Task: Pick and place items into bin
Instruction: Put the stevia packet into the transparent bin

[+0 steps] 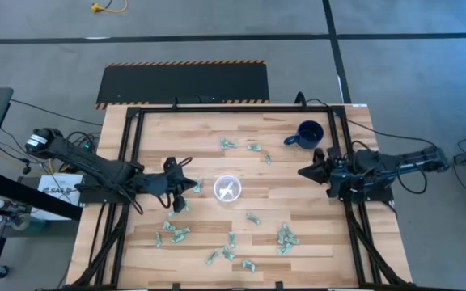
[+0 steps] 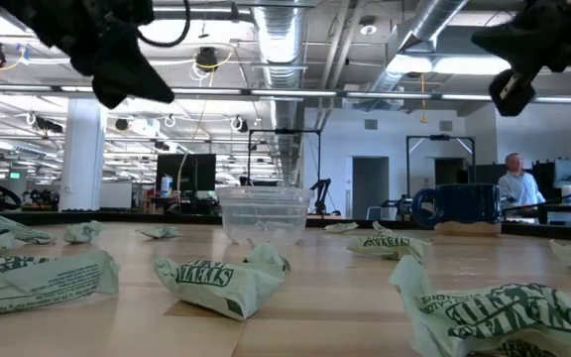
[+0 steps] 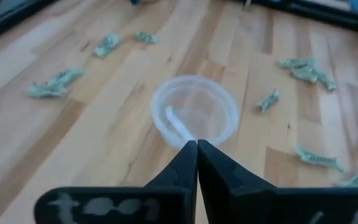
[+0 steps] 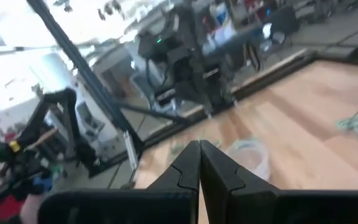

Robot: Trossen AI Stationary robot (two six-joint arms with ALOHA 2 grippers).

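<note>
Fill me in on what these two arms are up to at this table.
They are clearing small green-and-white wrappers off the wooden table into a clear plastic cup at its middle. Right now neither holds anything: the left gripper is shut, beside the cup, and the right gripper is shut near the blue mug. At least one piece seems to lie in the cup; many wrappers remain scattered around it.

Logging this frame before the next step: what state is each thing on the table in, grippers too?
Clear cup: upright mid-table, open-topped, one pale piece inside.
Wrappers: crumpled, scattered loose on the wood around the cup.
Blue mug: upright near the table's far right, handle toward the left.
Left gripper: shut, empty, raised beside the cup.
Right gripper: shut, empty, raised near the mug.
</note>
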